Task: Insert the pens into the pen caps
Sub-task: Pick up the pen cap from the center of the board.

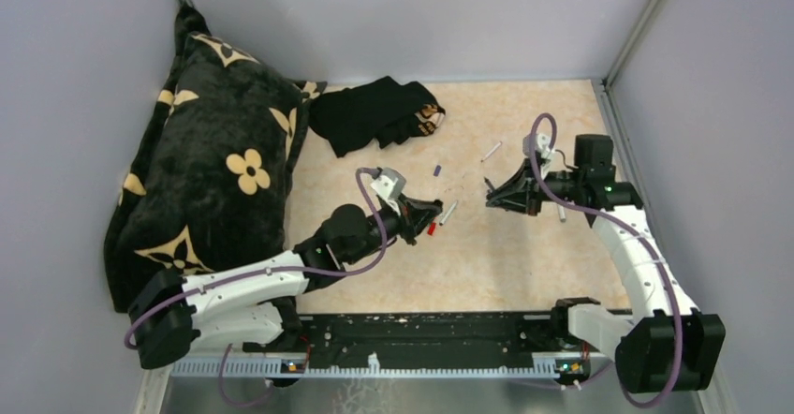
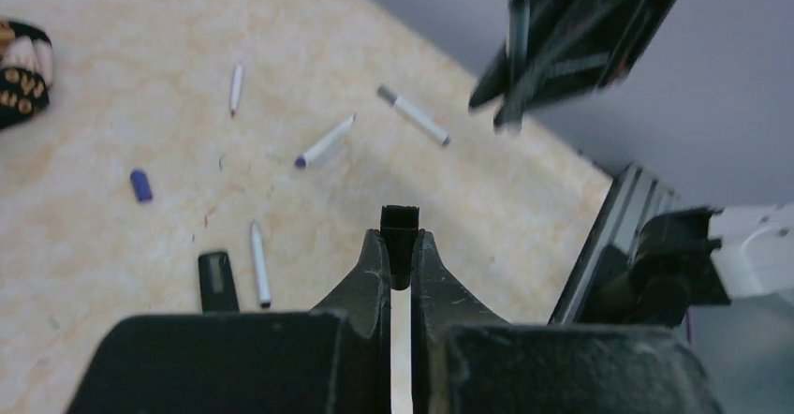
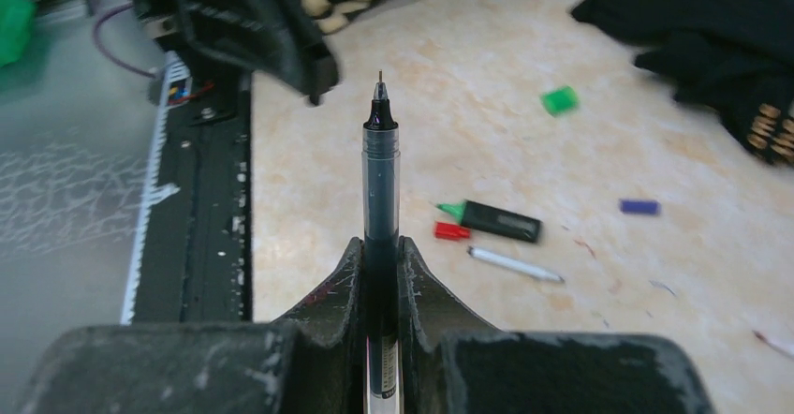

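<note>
My left gripper (image 2: 400,238) is shut on a small black pen cap (image 2: 400,219), whose open end sticks out past the fingertips. My right gripper (image 3: 381,243) is shut on a thin pen (image 3: 381,170) with a dark front and a fine tip pointing up. In the top view the two grippers (image 1: 433,210) (image 1: 491,194) face each other a short gap apart above the table. On the table lie a black marker with a green tip (image 3: 501,221), a red cap (image 3: 451,231), a white pen (image 3: 515,265), a purple cap (image 3: 639,207) and a green cap (image 3: 560,101).
Three more white pens (image 2: 236,88) (image 2: 324,142) (image 2: 413,114) lie loose on the beige table (image 1: 487,264). A black cloth (image 1: 379,114) lies at the back, and a large black flowered cushion (image 1: 206,180) fills the left side. A black rail (image 1: 421,330) runs along the near edge.
</note>
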Robot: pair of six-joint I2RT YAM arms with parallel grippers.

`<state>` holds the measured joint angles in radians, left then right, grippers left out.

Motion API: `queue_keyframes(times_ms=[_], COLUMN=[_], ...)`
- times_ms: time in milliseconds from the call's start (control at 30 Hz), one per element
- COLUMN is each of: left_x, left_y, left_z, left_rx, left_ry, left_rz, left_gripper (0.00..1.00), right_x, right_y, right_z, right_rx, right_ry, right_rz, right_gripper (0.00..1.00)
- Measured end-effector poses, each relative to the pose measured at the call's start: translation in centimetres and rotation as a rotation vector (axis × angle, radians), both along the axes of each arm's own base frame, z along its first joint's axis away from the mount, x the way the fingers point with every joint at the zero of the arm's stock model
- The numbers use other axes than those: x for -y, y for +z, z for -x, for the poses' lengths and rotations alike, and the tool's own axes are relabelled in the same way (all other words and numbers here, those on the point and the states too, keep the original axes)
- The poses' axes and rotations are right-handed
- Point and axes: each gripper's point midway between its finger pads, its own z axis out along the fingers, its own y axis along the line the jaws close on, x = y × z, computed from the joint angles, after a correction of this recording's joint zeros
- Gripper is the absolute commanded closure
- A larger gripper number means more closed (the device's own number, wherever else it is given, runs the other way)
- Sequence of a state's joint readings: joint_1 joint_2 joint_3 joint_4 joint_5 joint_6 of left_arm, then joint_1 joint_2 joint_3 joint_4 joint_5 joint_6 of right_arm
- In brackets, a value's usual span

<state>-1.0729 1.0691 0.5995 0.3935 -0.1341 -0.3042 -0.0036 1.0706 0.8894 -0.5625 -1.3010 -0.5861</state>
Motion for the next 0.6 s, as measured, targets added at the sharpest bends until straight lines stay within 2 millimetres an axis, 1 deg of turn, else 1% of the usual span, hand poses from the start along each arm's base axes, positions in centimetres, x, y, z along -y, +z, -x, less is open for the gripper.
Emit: queue_keyframes(times_ms=[67, 133, 200, 267, 367, 433, 600], left_x=[0.1, 0.3, 0.4, 0.5, 0.7, 0.9, 1.1], left_y=[2.4, 5.0, 7.5, 9.8, 11.2, 11.4, 11.2], left_z=[-0.6, -1.1, -1.1, -0.8, -0.6, -0.6, -0.8], left_rx=[0.046, 0.091, 0.132, 0.173, 0.2, 0.206, 0.204], left_ry=[0.004, 0.005, -0.004, -0.022, -0.039, -0.047, -0.046], left_rz=[0.118, 0.234, 0.339, 0.436, 0.509, 0.528, 0.532], left_gripper=[1.0, 1.0, 1.0, 1.0, 1.0, 1.0, 1.0], right_x=[-1.7, -2.9, -3.6, -3.9, -4.2, -4.3, -4.4], right_y=[0.1, -0.1, -0.5, -1.2, -1.8, -1.7, -1.3], right_z=[1.6, 3.2, 4.5, 5.1, 5.7, 5.9, 5.6], right_rx=[0.007, -0.005, -0.041, -0.084, -0.135, -0.14, -0.124], right_ry=[0.085, 0.151, 0.195, 0.217, 0.234, 0.247, 0.249], right_rz=[-0.016, -0.043, -0.077, -0.099, -0.115, -0.123, -0.129], right_gripper=[1.0, 1.0, 1.0, 1.0, 1.0, 1.0, 1.0])
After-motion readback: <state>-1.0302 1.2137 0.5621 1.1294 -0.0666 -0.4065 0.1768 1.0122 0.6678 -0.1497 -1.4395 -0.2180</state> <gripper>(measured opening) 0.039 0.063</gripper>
